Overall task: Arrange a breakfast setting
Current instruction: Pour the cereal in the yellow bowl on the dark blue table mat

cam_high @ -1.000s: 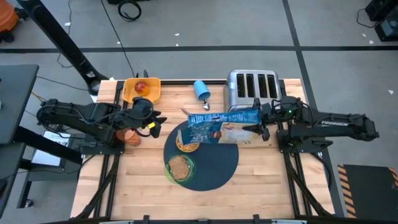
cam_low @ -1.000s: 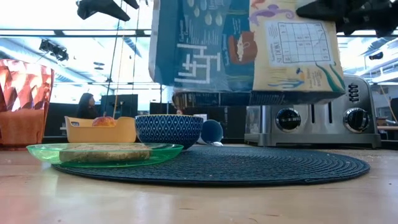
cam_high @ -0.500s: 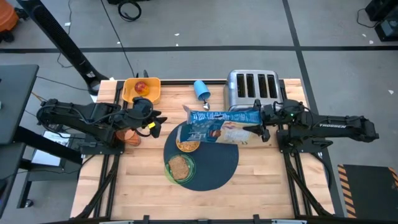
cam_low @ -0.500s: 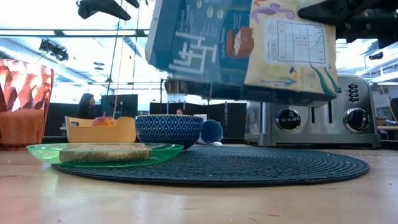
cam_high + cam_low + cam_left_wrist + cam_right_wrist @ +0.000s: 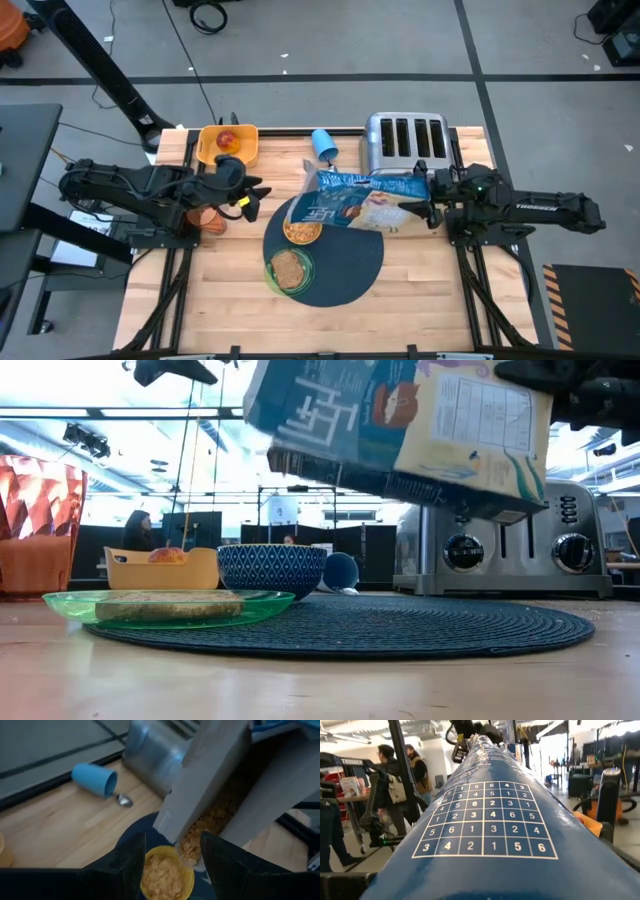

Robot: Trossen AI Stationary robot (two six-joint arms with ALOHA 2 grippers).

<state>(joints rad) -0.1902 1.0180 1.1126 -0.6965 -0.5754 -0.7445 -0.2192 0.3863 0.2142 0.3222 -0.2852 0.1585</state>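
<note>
Wooden table point(image 5: 430, 275) carries mat point(image 5: 350, 265), toaster point(image 5: 405, 140), tray point(image 5: 228, 145), blue cup point(image 5: 324, 145), probably spoon point(image 5: 333, 171).

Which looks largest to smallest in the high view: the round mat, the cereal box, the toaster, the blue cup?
1. Round mat, clearly the widest.
2. Cereal box, though it is held above the table by the right gripper, nearer the camera, which flatters it.
3. Toaster.
4. Blue cup, smallest.
</note>
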